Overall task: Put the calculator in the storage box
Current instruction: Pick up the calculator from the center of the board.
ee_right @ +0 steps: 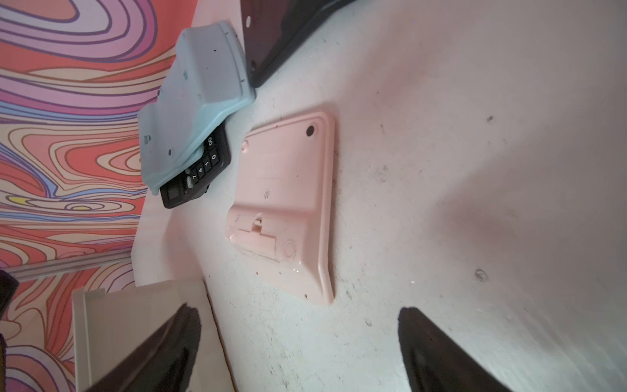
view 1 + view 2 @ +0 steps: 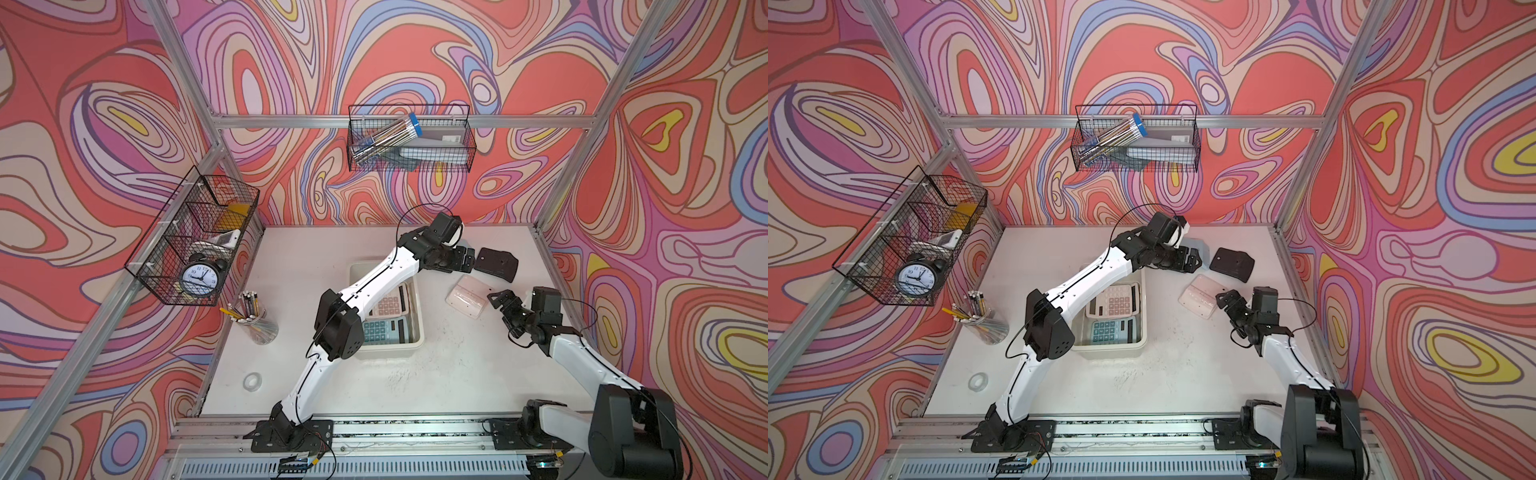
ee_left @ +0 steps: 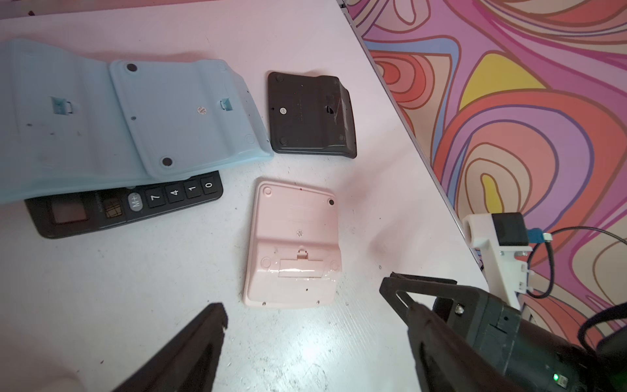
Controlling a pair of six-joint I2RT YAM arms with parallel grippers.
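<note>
Pink calculator [image 2: 466,300] lies face-down on the counter [image 2: 436,382], just beside the right claw [image 2: 496,302] and near the left claw [image 2: 471,257]; both claws gape wide, empty. Nearby, the storage box [image 2: 419,328] holds two calculators [image 2: 386,307].

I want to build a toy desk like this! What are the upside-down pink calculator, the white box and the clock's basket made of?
Pink calculator: looks like smooth moulded plastic, slightly shiny, with a clip-on battery door. Storage box: probably plastic too, cream, with rounded moulded corners. Basket: thin black wire grid, likely painted metal.
</note>
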